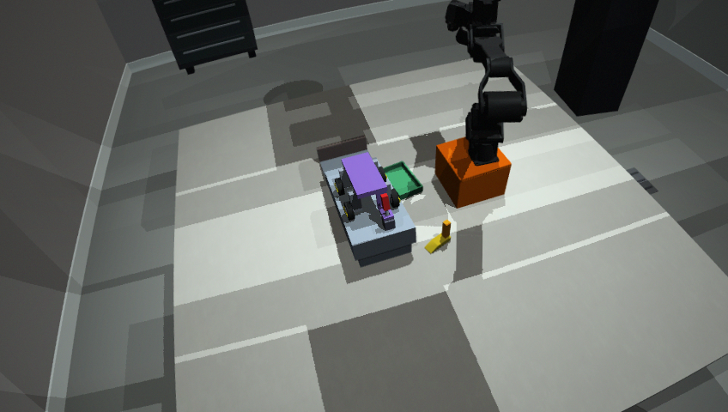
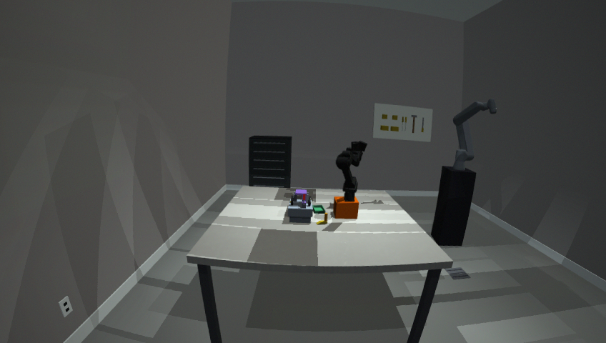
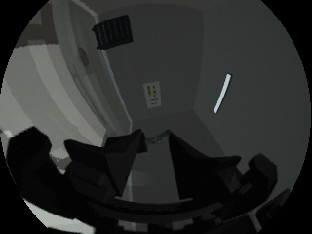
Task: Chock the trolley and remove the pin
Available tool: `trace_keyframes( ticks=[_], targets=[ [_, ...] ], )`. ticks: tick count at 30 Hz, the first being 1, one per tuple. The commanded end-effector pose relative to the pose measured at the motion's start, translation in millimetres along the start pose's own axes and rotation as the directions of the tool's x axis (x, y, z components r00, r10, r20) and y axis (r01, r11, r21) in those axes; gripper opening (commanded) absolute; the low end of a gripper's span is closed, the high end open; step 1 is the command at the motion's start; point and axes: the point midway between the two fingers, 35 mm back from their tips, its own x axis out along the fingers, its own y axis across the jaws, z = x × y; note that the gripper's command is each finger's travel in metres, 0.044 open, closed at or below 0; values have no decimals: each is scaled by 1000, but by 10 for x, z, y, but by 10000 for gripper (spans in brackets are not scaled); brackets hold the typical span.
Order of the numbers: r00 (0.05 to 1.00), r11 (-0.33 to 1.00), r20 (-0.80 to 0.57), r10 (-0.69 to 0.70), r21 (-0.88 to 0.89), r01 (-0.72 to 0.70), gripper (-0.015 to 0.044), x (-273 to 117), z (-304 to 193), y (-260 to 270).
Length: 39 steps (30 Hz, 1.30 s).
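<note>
The trolley (image 1: 363, 173) (image 2: 301, 191) has a purple top and black wheels and stands on the grey ramp (image 1: 363, 235) (image 2: 300, 211). The red-headed stop pin (image 1: 385, 201) (image 2: 304, 196) stands upright in its purple holder at the trolley's near end. The yellow chock (image 1: 437, 244) (image 2: 321, 222) rests on the table right of the ramp's near end, its orange handle upright. The green tray (image 1: 403, 179) (image 2: 319, 209) lies right of the ramp. My gripper (image 3: 155, 133) is partly open and empty, raised high above the table, far from the chock and pin.
The arm stands on an orange block (image 1: 482, 184) (image 2: 346, 208) to the right of the tray. A low brown board (image 1: 342, 148) stands at the ramp's far end. A dark drawer cabinet (image 1: 209, 35) (image 2: 269, 161) and a black pedestal (image 1: 603, 56) (image 2: 453, 206) stand beyond the table.
</note>
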Motion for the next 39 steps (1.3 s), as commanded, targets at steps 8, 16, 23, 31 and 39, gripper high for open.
trace_keyframes(
  ticks=[8,16,23,31,39],
  targets=[
    [966,942,172,195,240,-233,190,5,586,430],
    [892,824,297,341,362,-436,190,-135,1032,775],
    [798,679,392,459,425,-599,190,-352,1402,1059],
    [668,491,474,574,453,-744,190,-681,1765,1341],
    [509,282,535,674,450,-847,190,-1123,2088,1580]
  ],
)
